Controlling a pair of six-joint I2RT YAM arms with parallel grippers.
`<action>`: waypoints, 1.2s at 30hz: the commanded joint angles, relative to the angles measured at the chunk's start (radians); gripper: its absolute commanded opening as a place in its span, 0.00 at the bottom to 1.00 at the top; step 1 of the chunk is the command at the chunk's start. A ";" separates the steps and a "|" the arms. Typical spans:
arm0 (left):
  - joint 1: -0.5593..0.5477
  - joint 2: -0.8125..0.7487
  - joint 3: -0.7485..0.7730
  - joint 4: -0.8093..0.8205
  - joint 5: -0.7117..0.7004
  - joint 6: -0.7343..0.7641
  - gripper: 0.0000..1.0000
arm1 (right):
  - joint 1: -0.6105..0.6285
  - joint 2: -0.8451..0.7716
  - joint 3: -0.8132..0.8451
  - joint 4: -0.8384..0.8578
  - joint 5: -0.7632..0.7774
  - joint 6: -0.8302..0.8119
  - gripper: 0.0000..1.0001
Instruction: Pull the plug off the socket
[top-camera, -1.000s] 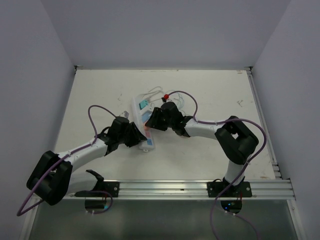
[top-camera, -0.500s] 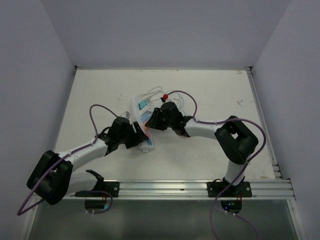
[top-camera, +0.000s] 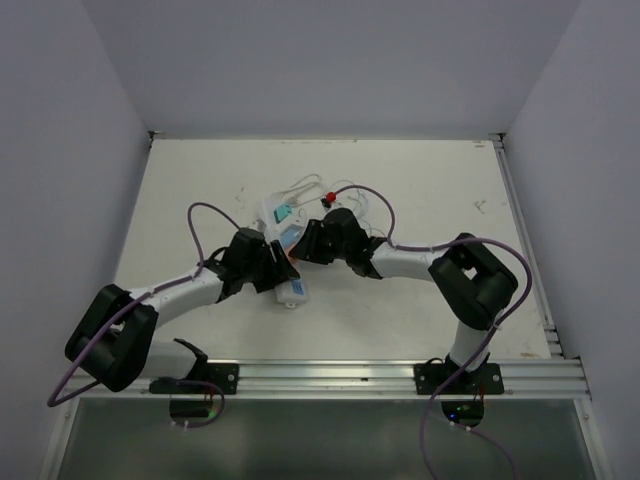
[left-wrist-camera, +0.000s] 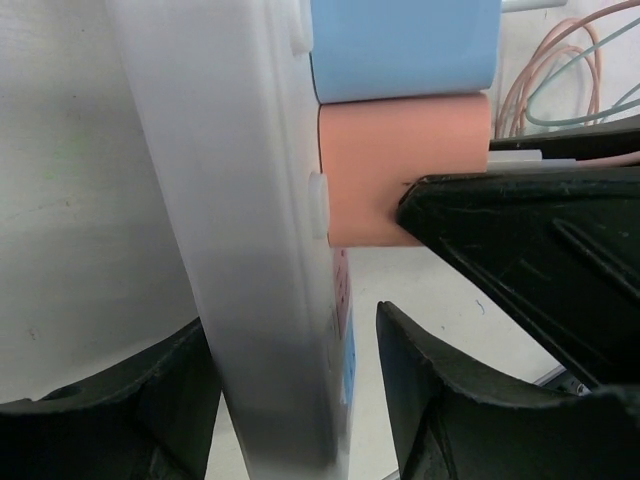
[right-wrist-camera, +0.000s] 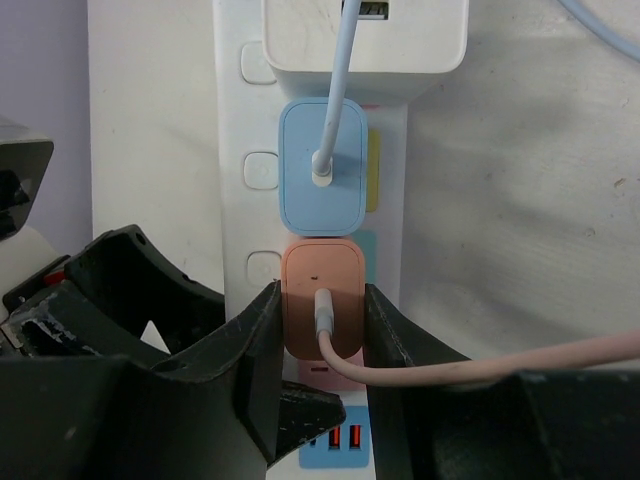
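Right tool (right-wrist-camera: 320, 305) pinching salmon plug (right-wrist-camera: 322, 272); left tool (left-wrist-camera: 290, 340) straddling power strip (left-wrist-camera: 240, 200) — grip unclear. Risk: strip lifting with plug off counter (top-camera: 430, 180).

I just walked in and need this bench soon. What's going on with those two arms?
The right gripper grips the pink plug between its fingers. The plug is not out yet: it sits in the white socket strip, next to a blue plug. The left gripper straddles the strip's body, seemingly to brace it, though a firm clamp can't be confirmed.
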 joint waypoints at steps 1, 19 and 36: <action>0.005 0.017 0.035 0.048 -0.009 0.025 0.62 | 0.018 -0.035 -0.024 0.024 -0.042 -0.003 0.00; 0.041 0.008 -0.074 0.118 0.030 -0.022 0.00 | 0.024 -0.097 -0.092 0.026 -0.025 0.014 0.00; 0.042 -0.093 -0.208 0.115 -0.045 -0.131 0.00 | 0.020 -0.212 -0.151 0.040 0.049 0.048 0.00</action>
